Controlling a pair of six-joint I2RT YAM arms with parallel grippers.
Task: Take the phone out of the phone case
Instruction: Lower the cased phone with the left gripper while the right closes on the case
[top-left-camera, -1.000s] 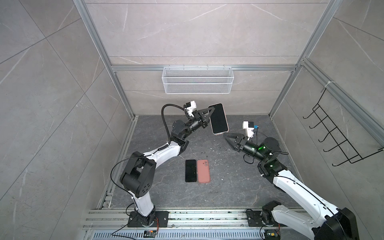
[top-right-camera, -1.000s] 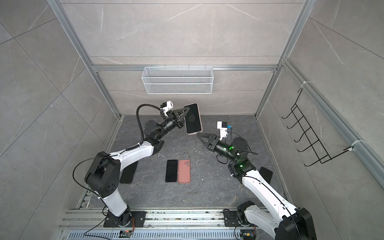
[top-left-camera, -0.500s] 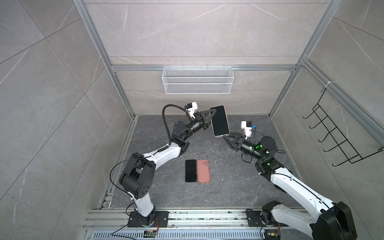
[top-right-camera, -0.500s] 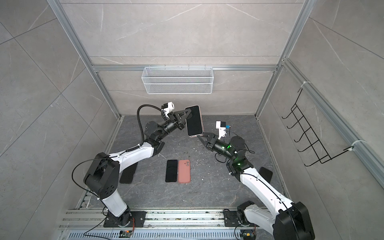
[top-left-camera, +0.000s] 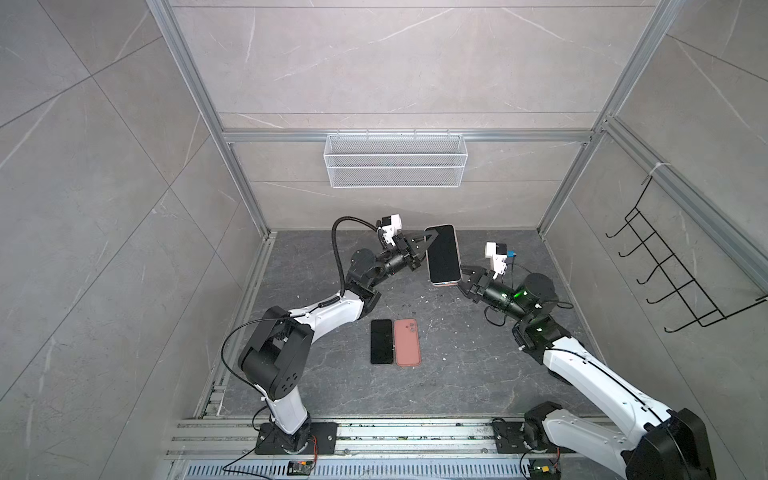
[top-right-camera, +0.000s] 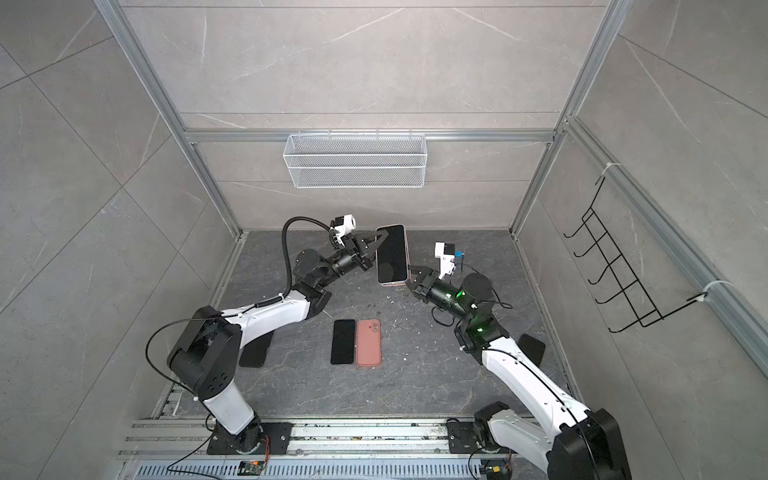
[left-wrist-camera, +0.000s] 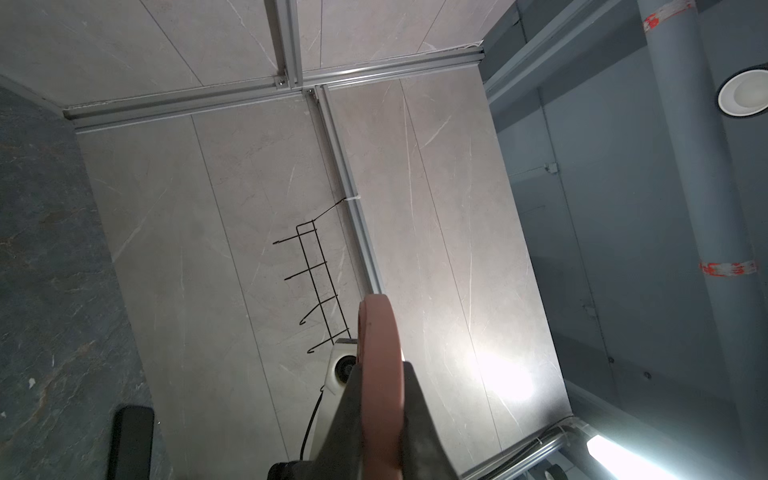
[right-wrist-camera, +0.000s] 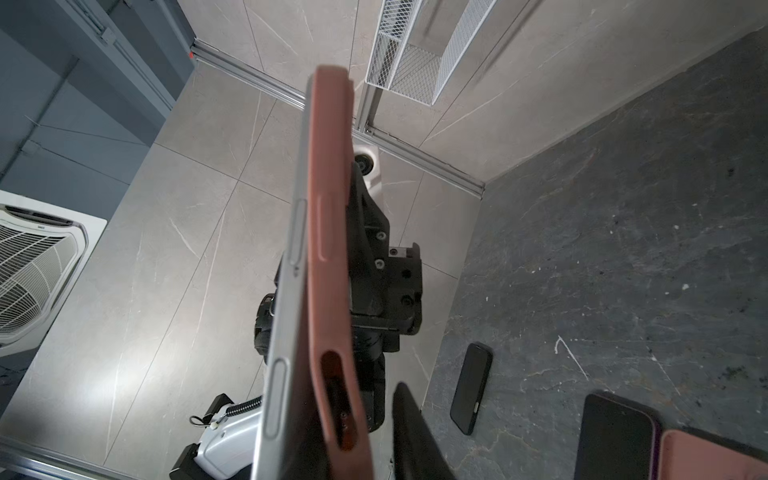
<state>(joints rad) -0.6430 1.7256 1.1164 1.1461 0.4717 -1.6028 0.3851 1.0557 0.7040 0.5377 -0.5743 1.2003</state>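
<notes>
Clamping salmon phone case (left-wrist-camera: 376, 328): left gripper (left-wrist-camera: 382, 366)

left pincer (top-right-camera: 379, 243): you have it clamped on the upper left edge of the cased phone (top-right-camera: 391, 259), well above the floor (top-right-camera: 415, 374).
cased phone: dark screen faces the camera and a pink rim shows along its right and lower edges. It hangs between your two pincers.
right pincer (top-right-camera: 409, 277): its tips sit at the cased phone's lower right corner. You cannot tell from here whether they grip it.
black phone (top-right-camera: 343, 341): flat on the floor, below both pincers and towards the arm bases.
pink case (top-right-camera: 368, 342): open side up, touching the black phone on the side towards your right pincer.
wire basket (top-right-camera: 357, 160): on the back wall, beyond both pincers.
hook rack (top-right-camera: 615, 274): on the side wall, well apart from your right pincer.
</notes>
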